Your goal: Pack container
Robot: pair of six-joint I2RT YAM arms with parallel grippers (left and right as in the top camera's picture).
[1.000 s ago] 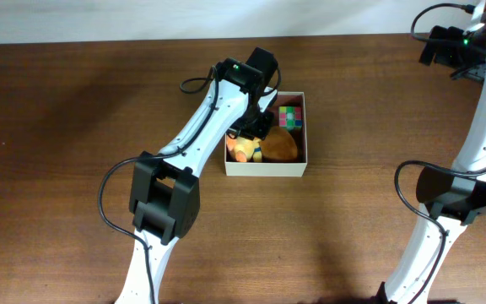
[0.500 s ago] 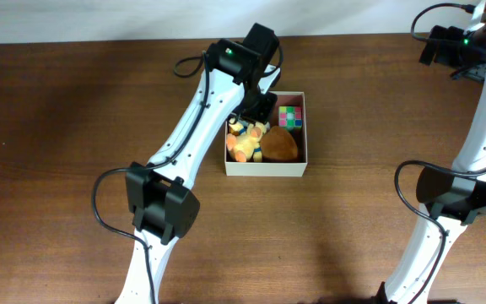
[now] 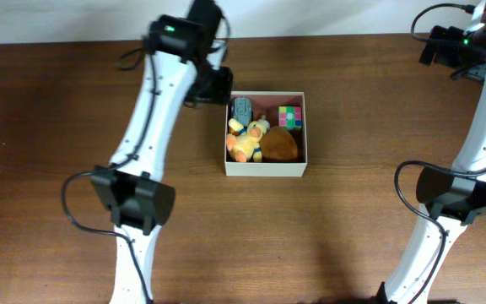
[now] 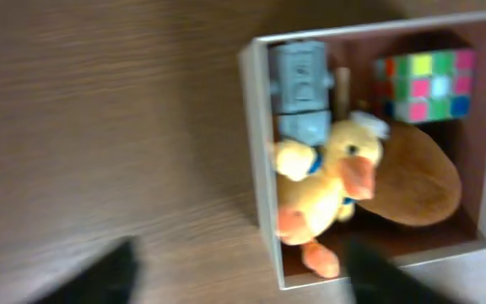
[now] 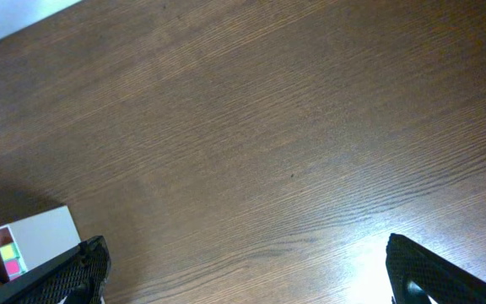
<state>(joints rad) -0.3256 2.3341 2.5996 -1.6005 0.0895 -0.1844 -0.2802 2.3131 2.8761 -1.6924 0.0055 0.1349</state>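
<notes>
The container point(image 3: 266, 169) is a white-walled square box at mid-table. Inside lie a grey-blue robot toy point(image 3: 241, 108), a yellow duck plush point(image 3: 247, 142), a brown rounded toy point(image 3: 282, 146) and a colour cube point(image 3: 290, 116). My left gripper point(image 3: 216, 86) hangs just outside the box's far left corner, open and empty. In the left wrist view its blurred fingertips point(image 4: 99, 279) straddle the box's left wall point(image 4: 258, 135), with the robot toy point(image 4: 302, 93) and duck point(image 4: 332, 181) beyond. My right gripper point(image 5: 256, 279) is open over bare wood at the far right.
Brown wooden table point(image 3: 57, 169) all round the box. The right arm's column point(image 3: 445, 203) stands at the right edge. The right wrist view catches a corner of the container point(image 5: 36, 236) at its lower left.
The left gripper opened, leaving the yellow duck plush in the box's near left corner. It then pulled up and left out of the box. The right arm stayed put.
</notes>
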